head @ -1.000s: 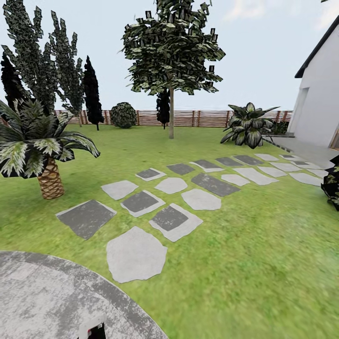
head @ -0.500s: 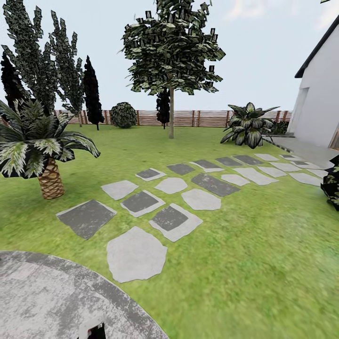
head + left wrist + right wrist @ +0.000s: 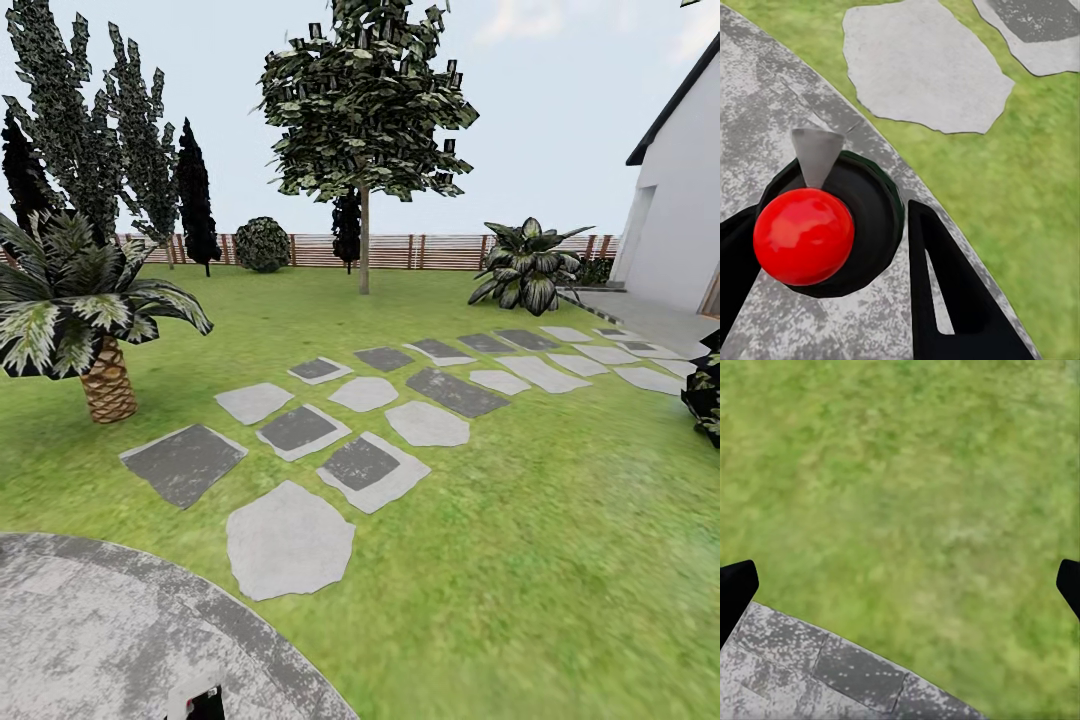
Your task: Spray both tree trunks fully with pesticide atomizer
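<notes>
Jaws first: my right gripper [image 3: 904,585] hangs spread wide and empty over grass at the edge of the round paving, while the fingers of my left gripper [image 3: 832,217] stand either side of a black, rounded thing with a grey spout and a glossy red ball on top. I take that for the pesticide atomizer [image 3: 840,225], and the fingers are holding it. Going down in size: the garden [image 3: 520,560] spreads out ahead to the fence [image 3: 440,250] at the far side. One tall tree [image 3: 365,100] with a bare tree trunk [image 3: 364,245] stands far off at the middle, and which other tree is the second target I cannot say. A palm [image 3: 90,300] sits nearer on the left, stepping stones [image 3: 290,540] run off to the right, and the grey round paving [image 3: 90,630] lies near left, with the sprayer held above it. To do the next step well, I judge I should keep the body between the fingers (not the slippery ball) and carry it to the trees with the spout facing away from me.
</notes>
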Tool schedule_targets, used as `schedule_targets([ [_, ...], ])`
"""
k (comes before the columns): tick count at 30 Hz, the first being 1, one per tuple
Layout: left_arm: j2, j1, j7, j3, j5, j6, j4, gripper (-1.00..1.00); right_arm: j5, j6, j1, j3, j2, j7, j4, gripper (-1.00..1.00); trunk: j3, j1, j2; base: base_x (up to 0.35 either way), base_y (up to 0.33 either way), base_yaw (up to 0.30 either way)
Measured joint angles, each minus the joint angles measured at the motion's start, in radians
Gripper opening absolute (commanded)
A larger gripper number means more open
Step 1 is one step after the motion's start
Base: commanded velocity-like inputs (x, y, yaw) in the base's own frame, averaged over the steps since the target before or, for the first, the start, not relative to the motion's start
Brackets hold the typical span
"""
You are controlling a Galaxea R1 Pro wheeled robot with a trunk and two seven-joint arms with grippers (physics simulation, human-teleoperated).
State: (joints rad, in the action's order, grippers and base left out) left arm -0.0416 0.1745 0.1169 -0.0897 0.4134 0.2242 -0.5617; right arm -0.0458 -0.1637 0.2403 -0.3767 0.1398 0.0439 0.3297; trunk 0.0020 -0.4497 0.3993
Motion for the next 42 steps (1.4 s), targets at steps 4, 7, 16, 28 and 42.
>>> schedule_targets([
  [4,0.000,0.000,0.000,0.000,0.000,0.000,0.000,-1.00,0.000,0.000,0.000,0.000,0.000,0.000,0.000,1.00,0.000,0.000,0.000,0.000,0.000,0.000],
  [7,0.000,0.000,0.000,0.000,0.000,0.000,0.000,-1.00,0.000,0.000,0.000,0.000,0.000,0.000,0.001,1.00,0.000,0.000,0.000,0.000,0.000,0.000],
  [16,0.000,0.000,0.000,0.000,0.000,0.000,0.000,-1.00,0.000,0.000,0.000,0.000,0.000,0.000,0.001,1.00,0.000,0.000,0.000,0.000,0.000,0.000],
  [28,0.000,0.000,-0.002,0.000,0.000,0.001,-0.001,-1.00,0.000,-0.001,0.000,0.000,0.000,-0.001,0.003,1.00,0.000,0.000,0.000,0.000,0.000,0.000],
  [42,0.000,0.000,-0.009,0.000,0.001,-0.002,0.010,-1.00,0.000,0.000,0.000,0.000,0.000,-0.001,0.002,1.00,0.000,0.001,0.000,0.211,0.047,0.000],
])
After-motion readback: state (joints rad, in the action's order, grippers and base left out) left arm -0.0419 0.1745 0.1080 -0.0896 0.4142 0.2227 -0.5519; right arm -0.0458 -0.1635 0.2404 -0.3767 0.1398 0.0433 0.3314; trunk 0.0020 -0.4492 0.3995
